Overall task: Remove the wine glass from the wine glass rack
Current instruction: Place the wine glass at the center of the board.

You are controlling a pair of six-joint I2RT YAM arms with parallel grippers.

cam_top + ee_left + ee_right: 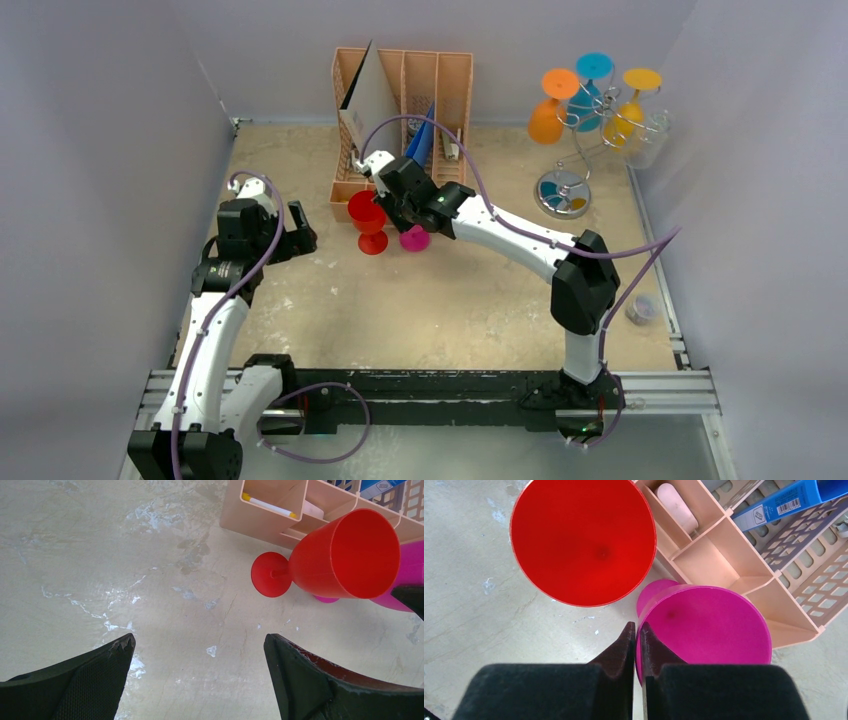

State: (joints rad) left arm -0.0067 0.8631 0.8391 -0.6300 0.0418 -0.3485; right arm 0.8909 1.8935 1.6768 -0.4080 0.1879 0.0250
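Right end effector (637, 632) pinches the rim of a magenta wine glass (709, 625), which seems to stand on the counter (450, 310) beside a red glass (584, 540), well apart from the wine glass rack (563, 192). This looks like the set-down step; next comes letting go and lifting straight up. Left end effector (199, 642) hangs spread and empty.
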